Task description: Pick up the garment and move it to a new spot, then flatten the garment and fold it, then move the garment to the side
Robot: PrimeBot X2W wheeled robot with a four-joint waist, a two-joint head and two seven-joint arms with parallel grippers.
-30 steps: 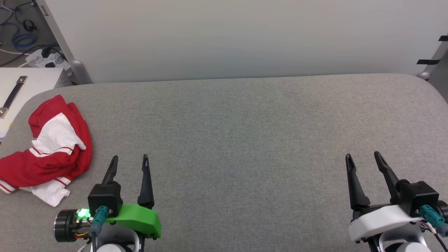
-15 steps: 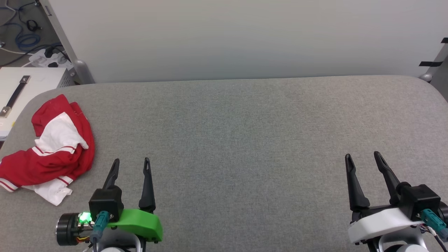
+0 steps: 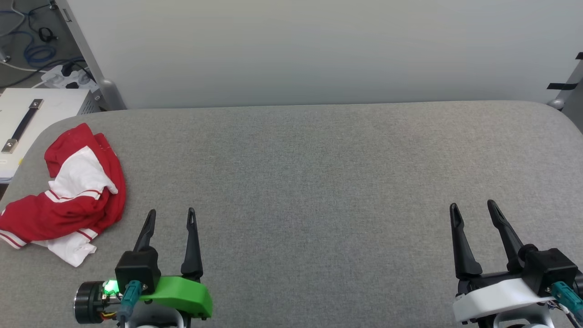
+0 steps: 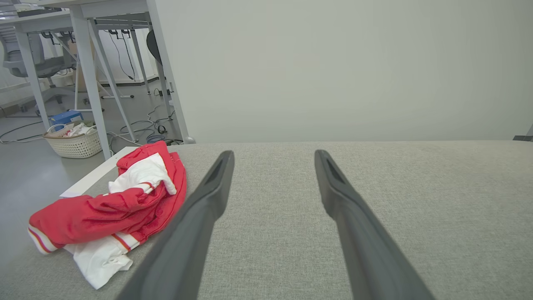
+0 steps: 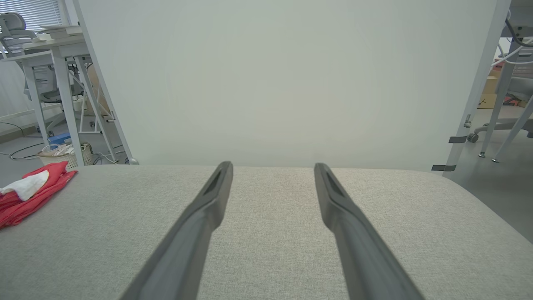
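Observation:
The garment (image 3: 68, 196) lies crumpled in a heap at the left end of the grey padded table (image 3: 319, 173), red with white sleeves and striped trim; its print is hidden in the folds. The left wrist view has the garment (image 4: 108, 208) to the left of the fingers, and in the right wrist view the garment (image 5: 29, 191) sits at the far left edge. My left gripper (image 3: 171, 213) hovers open just right of the heap, apart from it. My right gripper (image 3: 473, 207) stands open near the table's right front, holding nothing.
A pale panel (image 3: 319, 50) rises behind the table. Off the table's left end sit a white case with a handle (image 3: 27, 123), cables and a power strip (image 3: 59, 75) on the floor. A wicker basket (image 4: 75, 139) and desk legs stand beyond.
The head camera has shifted slightly, moving the whole scene right and down in the picture. Both grippers stay open and the garment has not moved on the table.

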